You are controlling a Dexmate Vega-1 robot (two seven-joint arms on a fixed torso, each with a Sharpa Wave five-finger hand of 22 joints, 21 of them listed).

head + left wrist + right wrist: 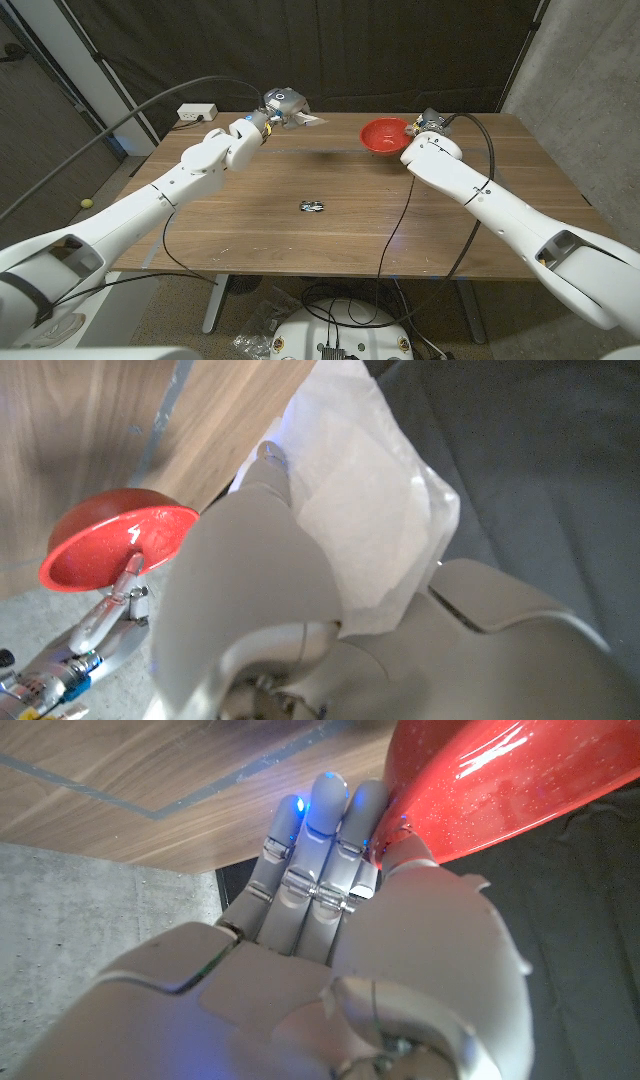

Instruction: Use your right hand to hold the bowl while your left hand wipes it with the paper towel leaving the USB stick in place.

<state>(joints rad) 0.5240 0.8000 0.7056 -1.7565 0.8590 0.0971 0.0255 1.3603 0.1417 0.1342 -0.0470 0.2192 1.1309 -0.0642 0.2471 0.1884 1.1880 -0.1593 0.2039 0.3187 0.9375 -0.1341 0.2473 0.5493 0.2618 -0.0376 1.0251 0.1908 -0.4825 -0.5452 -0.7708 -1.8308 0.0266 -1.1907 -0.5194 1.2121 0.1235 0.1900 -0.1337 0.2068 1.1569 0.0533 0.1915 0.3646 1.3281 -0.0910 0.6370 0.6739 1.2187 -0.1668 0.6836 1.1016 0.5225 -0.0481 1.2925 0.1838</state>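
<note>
Table point(330, 170): wooden; carries the things below.

Right hand point(428, 126): at the far edge, toward the far right corner. The right wrist view shows its fingers point(322, 840) together under the bowl's outer wall and the thumb against the rim, so it holds the bowl.

Left hand point(283, 106): raised over the far edge, left of its middle, well apart from the bowl. Its fingers are closed on the paper towel.

Bowl point(384, 134): red, glossy, at the far edge right of its middle; tilted in the left wrist view point(120, 547).

Paper towel point(350, 500): white, folded, spreading past the left hand's fingertips.

USB stick point(312, 206): small and dark, alone near the table's middle, well apart from both hands.

Step in hand, by judgement: bringing the towel to the bowl. Travel along the far edge, high above the stick; keep the bowl steady and angled toward the towel; wipe lightly so the grip does not slip.
</note>
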